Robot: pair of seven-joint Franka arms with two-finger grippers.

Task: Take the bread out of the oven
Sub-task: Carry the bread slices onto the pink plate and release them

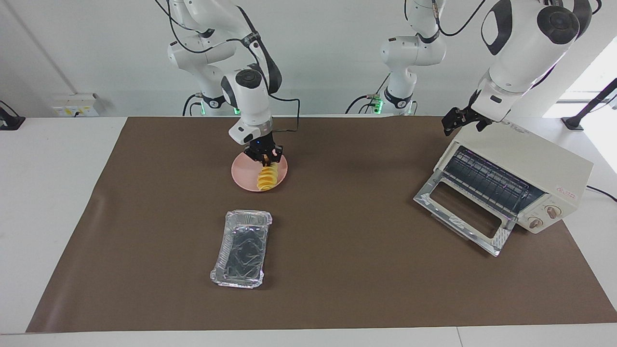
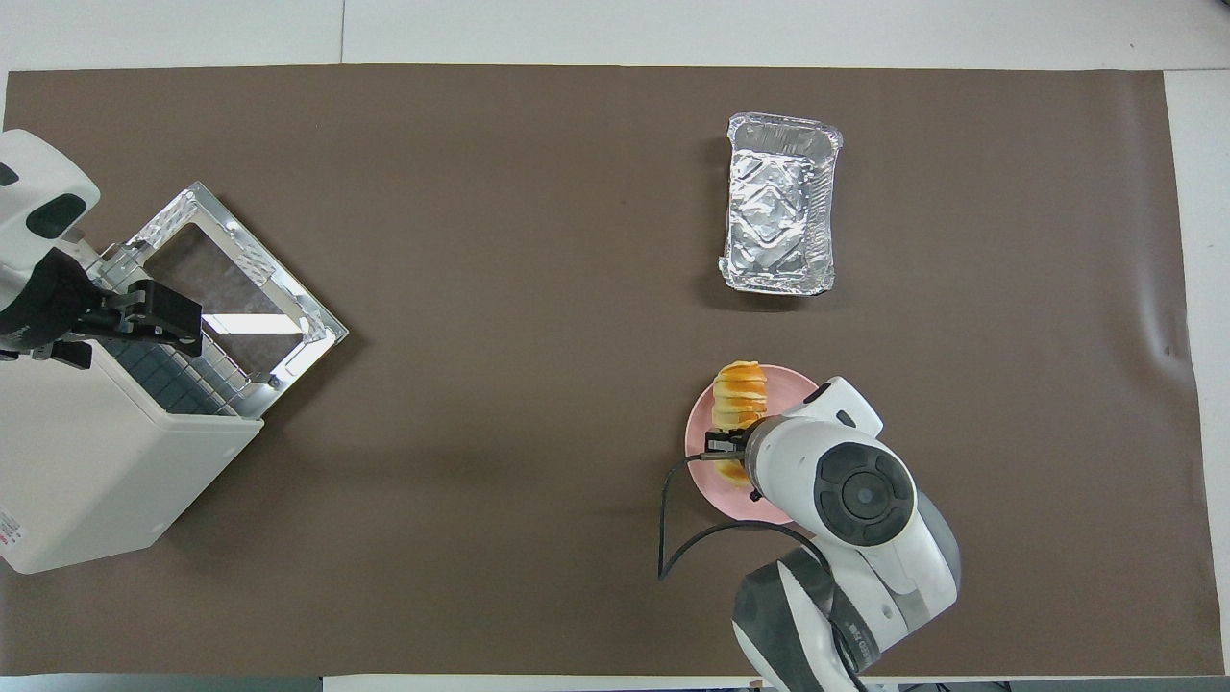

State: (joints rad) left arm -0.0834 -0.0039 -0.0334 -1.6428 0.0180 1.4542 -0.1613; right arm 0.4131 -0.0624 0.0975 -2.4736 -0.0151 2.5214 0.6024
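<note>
1. Facing view, nearest the robots: right gripper (image 1: 264, 156) is down over the pink plate (image 1: 241, 174), jaws pinched narrow on the middle of the bread (image 1: 267, 177).
2. Bread is out of the oven. It lies lengthwise over the plate, its middle between the fingers. Golden-yellow, ridged in slices.
3. The overhead view has the right arm covering the part of the plate nearest the robots; the loaf (image 2: 740, 395) sticks out from under the wrist toward the foil tray.
4. Left gripper (image 1: 458, 120) is over the top corner of the oven (image 1: 525, 159) nearest the robots, at the left arm's end of the table. Jaws stand wide, nothing between them. Arm waits there.
5. Oven door (image 1: 460, 217) is dropped fully open and lies flat on the brown mat (image 1: 361, 270). The wire rack (image 1: 487, 180) shows inside, nothing on it. Two knobs on the front panel.
6. Farthest from the robots: foil tray (image 1: 242, 248), lying alone on the mat, farther out than the plate and apart from it. Nothing in it.
</note>
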